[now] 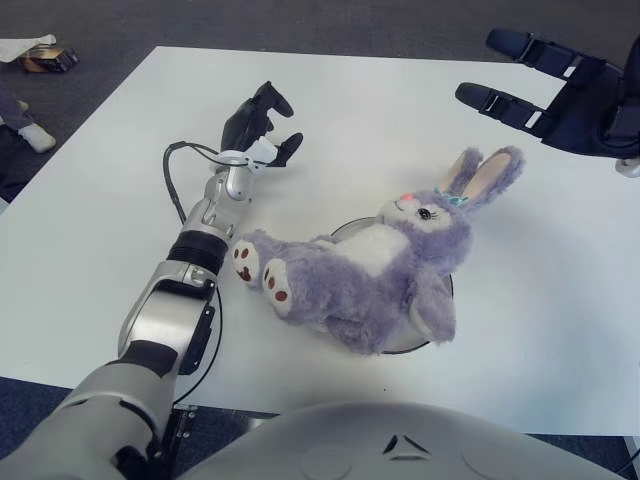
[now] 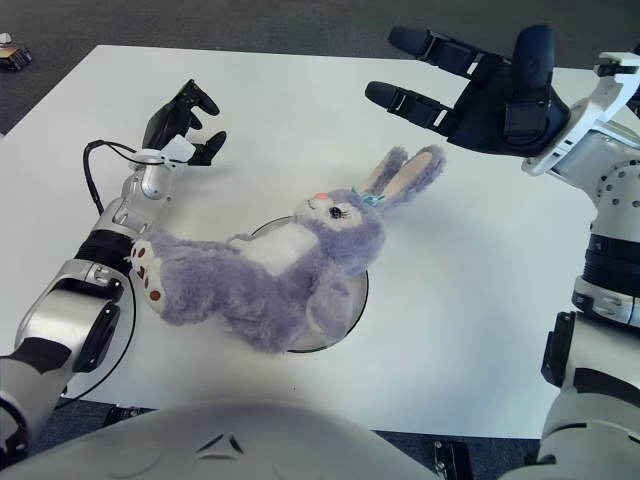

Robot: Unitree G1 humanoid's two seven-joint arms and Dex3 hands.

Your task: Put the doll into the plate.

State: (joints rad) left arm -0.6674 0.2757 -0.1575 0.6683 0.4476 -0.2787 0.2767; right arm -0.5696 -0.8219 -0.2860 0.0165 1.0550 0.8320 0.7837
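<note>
Doll [image 1: 370, 275] on plate [image 1: 437, 330], below right hand [image 2: 480, 85] (spread, empty).

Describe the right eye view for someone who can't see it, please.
A purple plush bunny doll lies across a plate on a white table, legs hanging off the left. The robot's right hand shows open above the ears; its left hand shows empty at upper left.

A broad white table [image 1: 400, 110] is filling most of the view, its near edge running along the bottom. Dark grey carpet [image 1: 300, 20] is showing beyond it. At the far left, off the table, a small dark box [image 1: 52, 60] is lying on the floor beside a crumpled white sheet [image 1: 25, 45].
</note>
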